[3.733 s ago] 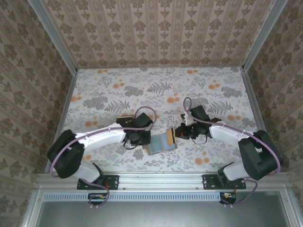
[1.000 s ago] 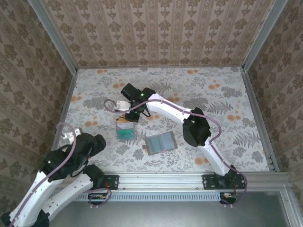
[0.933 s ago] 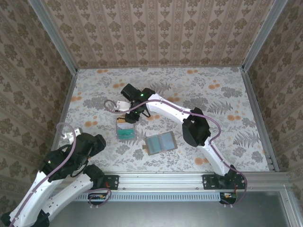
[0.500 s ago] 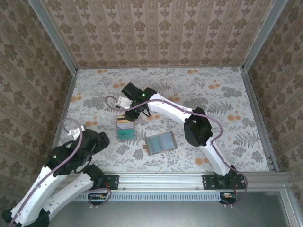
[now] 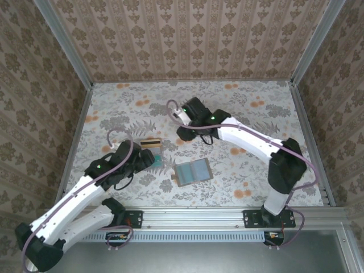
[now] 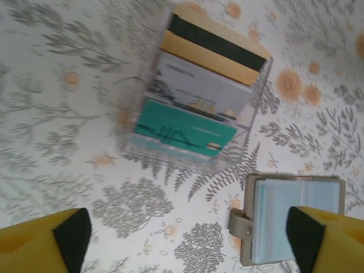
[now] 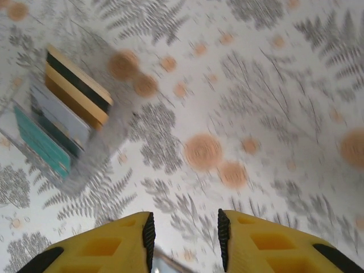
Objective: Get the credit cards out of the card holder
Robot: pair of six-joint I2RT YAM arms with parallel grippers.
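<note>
The card holder (image 5: 192, 172) lies open on the table, blue-grey lining up, its snap tab (image 6: 241, 224) pointing left. Three credit cards lie fanned in a clear tray (image 5: 161, 152): a tan-orange one with a black stripe (image 6: 213, 50), a pale grey one (image 6: 199, 85) and a teal one (image 6: 182, 133). My left gripper (image 5: 147, 165) hovers just near of the tray and left of the holder, jaws wide open and empty (image 6: 187, 244). My right gripper (image 5: 187, 135) hangs over bare table right of the tray, open with nothing between its fingers (image 7: 185, 239).
Patterned walls and metal rails (image 5: 79, 131) close the table on three sides. The right arm's forearm (image 5: 244, 136) crosses behind the card holder. In the right wrist view the tray (image 7: 99, 151) sits blurred at the left.
My right gripper has pulled away from the tray, moving right toward the table's middle. My left arm has swung forward from the near-left corner to just beside the tray and holder.
</note>
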